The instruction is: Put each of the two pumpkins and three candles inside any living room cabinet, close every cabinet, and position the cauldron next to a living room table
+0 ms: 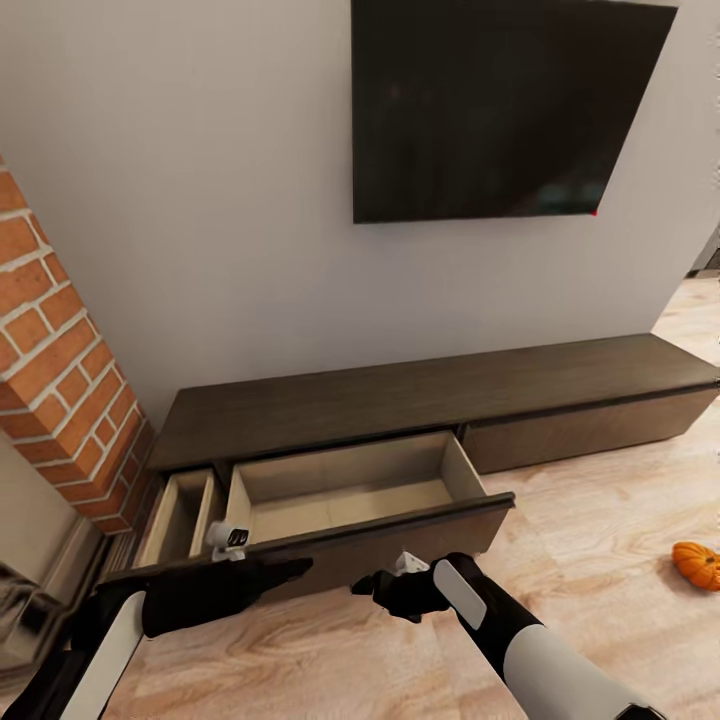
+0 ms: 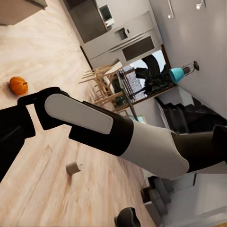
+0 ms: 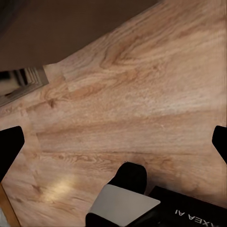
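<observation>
Black and white, the right gripper (image 1: 378,583) hangs just in front of the cabinet's (image 1: 440,400) pulled-out drawer (image 1: 350,490); in the right wrist view its two dark fingertips (image 3: 9,146) stand wide apart over bare plank floor (image 3: 142,104), pinching nothing. The left gripper (image 1: 290,570) lies level along the same drawer front, pointing toward the right one — whether it is spread or pressed together I cannot tell.

Behind them the drawer stands open, pale wood inside, with a narrower open compartment (image 1: 180,515) beside it toward the brick fireplace (image 1: 60,370). The cabinet's long axis runs along the wall beneath the black TV (image 1: 505,105); its far panel (image 1: 580,430) is flush. One orange pumpkin (image 1: 698,564) sits on the floor well away from the drawer, out past the cabinet's far half, with open floor between. The left wrist view shows a pumpkin (image 2: 19,85) and a small beige candle (image 2: 73,168) upright on the planks. Mirrored lettering on the right arm reads "XEA AI" (image 3: 191,216).
</observation>
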Robot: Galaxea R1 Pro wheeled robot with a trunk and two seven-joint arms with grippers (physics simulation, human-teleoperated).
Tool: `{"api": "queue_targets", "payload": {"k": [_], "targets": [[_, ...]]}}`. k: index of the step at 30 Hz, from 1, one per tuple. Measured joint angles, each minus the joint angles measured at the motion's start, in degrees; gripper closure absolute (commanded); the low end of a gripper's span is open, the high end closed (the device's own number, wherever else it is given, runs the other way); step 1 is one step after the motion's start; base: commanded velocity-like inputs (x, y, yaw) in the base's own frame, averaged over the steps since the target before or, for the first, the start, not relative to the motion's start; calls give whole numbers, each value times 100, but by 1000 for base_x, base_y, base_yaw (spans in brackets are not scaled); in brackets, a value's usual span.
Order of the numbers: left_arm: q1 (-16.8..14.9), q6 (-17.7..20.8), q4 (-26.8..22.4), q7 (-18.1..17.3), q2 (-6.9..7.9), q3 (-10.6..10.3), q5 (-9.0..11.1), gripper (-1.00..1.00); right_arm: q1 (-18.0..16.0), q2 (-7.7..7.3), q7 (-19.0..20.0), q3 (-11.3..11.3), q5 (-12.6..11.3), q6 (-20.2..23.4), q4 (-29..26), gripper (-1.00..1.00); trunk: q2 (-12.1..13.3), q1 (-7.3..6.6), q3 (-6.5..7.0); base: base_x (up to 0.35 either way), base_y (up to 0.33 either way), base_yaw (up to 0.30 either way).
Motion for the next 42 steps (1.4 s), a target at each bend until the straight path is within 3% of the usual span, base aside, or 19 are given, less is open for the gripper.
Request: {"api": "queue_targets", "payload": {"k": [10, 24, 33, 42], "targets": [[0, -1, 0, -4, 2, 0, -4, -100, 0, -16, 3, -5, 2, -16, 2, -100, 401, -223, 180, -89, 0, -1], [-1, 0, 2, -14, 0, -2, -8, -100, 2, -105, -59, -10, 1, -22, 3, -100, 402, -223, 224, -1, 0, -180], [-10, 0, 2, -9, 0, 3, -168, -100, 2, -106, -402, -11, 43, -40, 7, -100, 402, -223, 273, 0, 0, -231], [-15, -1, 0, -9, 0, 2, -195, -100, 0, -119, -431, -10, 48, -81, 9, -100, 402, -223, 282, 0, 0, -26]]}}
